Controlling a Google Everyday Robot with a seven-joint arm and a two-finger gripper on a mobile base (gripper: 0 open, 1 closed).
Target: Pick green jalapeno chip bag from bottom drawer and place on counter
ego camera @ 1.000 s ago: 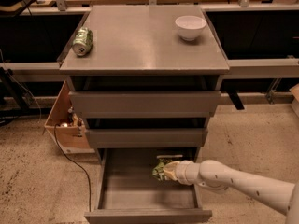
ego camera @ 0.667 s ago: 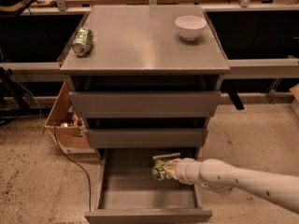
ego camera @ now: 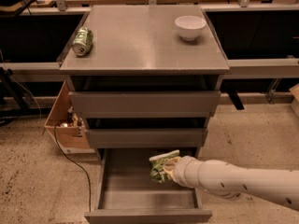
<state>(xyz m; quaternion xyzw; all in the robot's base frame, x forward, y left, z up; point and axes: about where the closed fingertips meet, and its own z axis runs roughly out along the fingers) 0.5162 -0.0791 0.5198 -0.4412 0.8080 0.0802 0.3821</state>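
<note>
- Pinching the green jalapeno chip bag (ego camera: 161, 166), your gripper (ego camera: 172, 171) sits over the bottom drawer (ego camera: 140, 196), right rear.
- Soda can (ego camera: 82, 34) and bowl (ego camera: 190, 27) rest on the counter (ego camera: 140, 43).

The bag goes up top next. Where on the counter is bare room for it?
The counter is bare across middle and front, between the soda can at left and the white bowl back right. The gripper holds the chip bag above the bottom drawer.
</note>
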